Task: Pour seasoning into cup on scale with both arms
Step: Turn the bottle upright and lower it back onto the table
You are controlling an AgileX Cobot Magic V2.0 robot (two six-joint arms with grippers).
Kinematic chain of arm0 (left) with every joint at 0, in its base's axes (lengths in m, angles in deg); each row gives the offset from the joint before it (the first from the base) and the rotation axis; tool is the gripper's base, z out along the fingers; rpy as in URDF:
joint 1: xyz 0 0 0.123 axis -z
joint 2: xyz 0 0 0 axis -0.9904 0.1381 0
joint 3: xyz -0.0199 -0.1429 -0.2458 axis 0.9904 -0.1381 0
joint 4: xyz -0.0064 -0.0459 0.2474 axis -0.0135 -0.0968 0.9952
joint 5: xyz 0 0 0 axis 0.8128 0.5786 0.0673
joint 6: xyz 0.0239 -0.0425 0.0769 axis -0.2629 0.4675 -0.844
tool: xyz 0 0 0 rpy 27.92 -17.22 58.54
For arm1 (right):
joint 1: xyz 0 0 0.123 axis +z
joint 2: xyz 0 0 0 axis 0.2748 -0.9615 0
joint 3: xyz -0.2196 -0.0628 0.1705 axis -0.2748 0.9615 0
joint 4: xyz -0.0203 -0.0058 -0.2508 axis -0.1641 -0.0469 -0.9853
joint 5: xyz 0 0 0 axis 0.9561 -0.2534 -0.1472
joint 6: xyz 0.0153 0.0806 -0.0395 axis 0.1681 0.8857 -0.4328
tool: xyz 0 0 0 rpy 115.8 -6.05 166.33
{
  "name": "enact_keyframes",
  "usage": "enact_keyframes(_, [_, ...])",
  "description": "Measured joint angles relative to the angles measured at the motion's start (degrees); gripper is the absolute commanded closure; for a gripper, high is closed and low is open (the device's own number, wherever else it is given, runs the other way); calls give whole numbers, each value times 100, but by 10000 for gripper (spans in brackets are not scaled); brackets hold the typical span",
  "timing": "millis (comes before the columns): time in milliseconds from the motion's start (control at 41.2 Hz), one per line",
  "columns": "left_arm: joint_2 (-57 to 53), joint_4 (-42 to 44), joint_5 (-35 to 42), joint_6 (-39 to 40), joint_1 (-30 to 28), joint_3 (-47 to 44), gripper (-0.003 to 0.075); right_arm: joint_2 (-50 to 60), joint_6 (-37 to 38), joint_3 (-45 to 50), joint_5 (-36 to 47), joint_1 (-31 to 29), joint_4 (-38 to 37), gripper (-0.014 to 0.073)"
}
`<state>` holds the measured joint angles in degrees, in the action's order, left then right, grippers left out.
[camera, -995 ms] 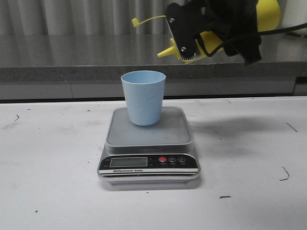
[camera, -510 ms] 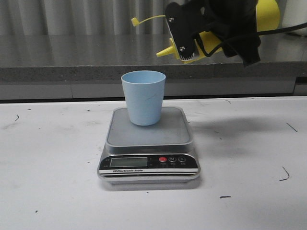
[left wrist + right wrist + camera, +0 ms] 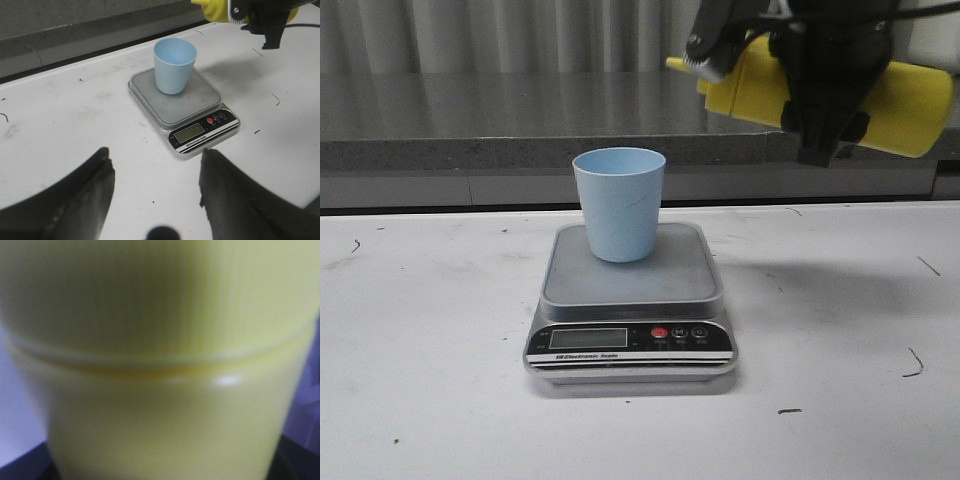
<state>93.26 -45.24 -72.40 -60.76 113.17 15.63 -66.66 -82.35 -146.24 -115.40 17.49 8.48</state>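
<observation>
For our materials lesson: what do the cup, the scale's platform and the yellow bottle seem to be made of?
Cup: likely plastic, matte pale blue, smooth thin wall.
Scale platform: apparently brushed grey metal with a dull sheen; its front panel is glossy black.
Bottle: probably opaque yellow plastic, with a soft highlight in the right wrist view.

Only legible text: dark "Electronic Scale" lettering on the light lower edge of the front panel of the flat grey steel-platform digital kitchen scale (image 3: pixel 629 345), below its blank LCD; button markings are too small to read.
</observation>
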Motion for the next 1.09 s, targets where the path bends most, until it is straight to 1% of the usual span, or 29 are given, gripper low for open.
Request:
enact_keyframes(121, [0,0,0,0,0,0,335,447,36,14,226,-380,1039,278])
enact_keyframes(267, [0,0,0,0,0,0,335,1071,49,435,1036,-948,2030,278])
enact_keyframes(413, [0,0,0,0,0,0,335,1663,52,1284,2245,-1537,2879,278])
enact_keyframes(461, [0,0,0,0,0,0,335,1806,63,1629,2812,-1728,3152,278])
enact_keyframes(486, [0,0,0,0,0,0,335,1845,63,1777,2959,-1804,3259,278])
enact_keyframes(583, [0,0,0,0,0,0,335,1899,63,2394,3963,-2094,3649,278])
enact_keyframes(704, [0,0,0,0,0,0,335,1835,63,3124,5163,-2304,3791,278])
enact_keyframes(825, [0,0,0,0,0,0,335,1609,63,3680,6508,-2319,3803,278])
enact_keyframes(947, [0,0,0,0,0,0,335,1154,63,3865,7785,-2319,3803,278])
enact_keyframes(1092, [0,0,0,0,0,0,335,432,65,3871,8900,-2319,3803,278])
